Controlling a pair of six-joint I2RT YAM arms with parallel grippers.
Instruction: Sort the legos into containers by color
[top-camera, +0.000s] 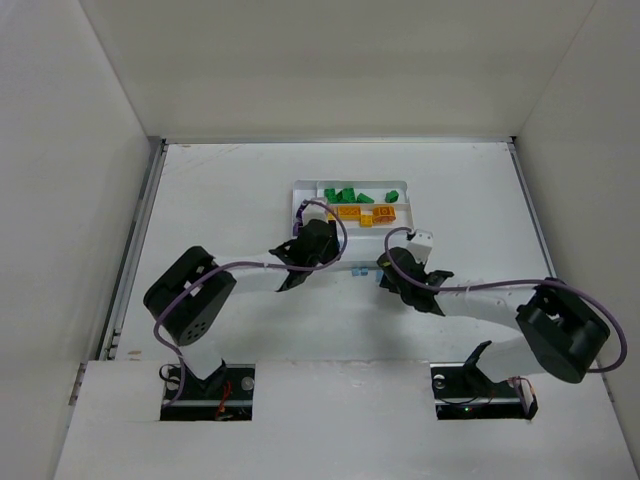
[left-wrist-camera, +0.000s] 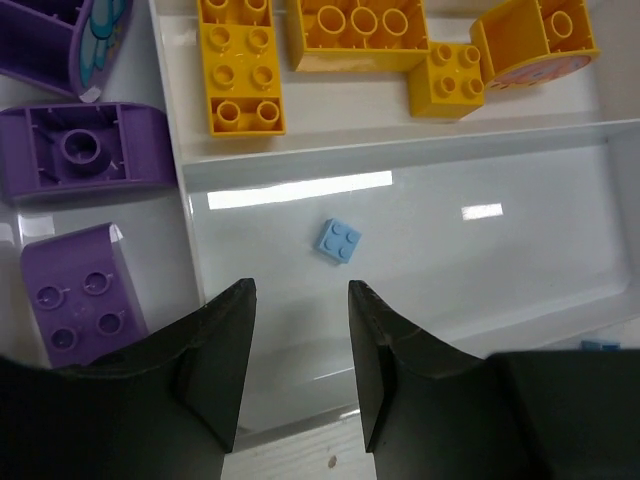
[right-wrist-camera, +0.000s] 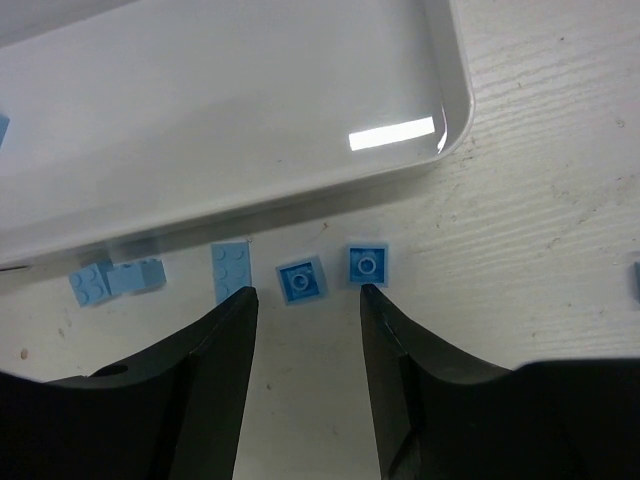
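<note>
The white tray (top-camera: 415, 214) holds green legos (top-camera: 347, 194) in its far section and yellow-orange legos (top-camera: 360, 213) in the middle one. In the left wrist view, yellow-orange legos (left-wrist-camera: 240, 75) fill one section, purple legos (left-wrist-camera: 85, 148) lie in the side section, and one tiny light-blue lego (left-wrist-camera: 339, 240) lies in the near long section (left-wrist-camera: 520, 250). My left gripper (left-wrist-camera: 300, 295) is open and empty just above that section. My right gripper (right-wrist-camera: 305, 300) is open and empty over several light-blue legos (right-wrist-camera: 301, 280) on the table beside the tray's near wall (right-wrist-camera: 300, 195).
White walls enclose the table on three sides. The two arms nearly meet in front of the tray (top-camera: 350, 268). Another light-blue piece (right-wrist-camera: 636, 280) shows at the right edge of the right wrist view.
</note>
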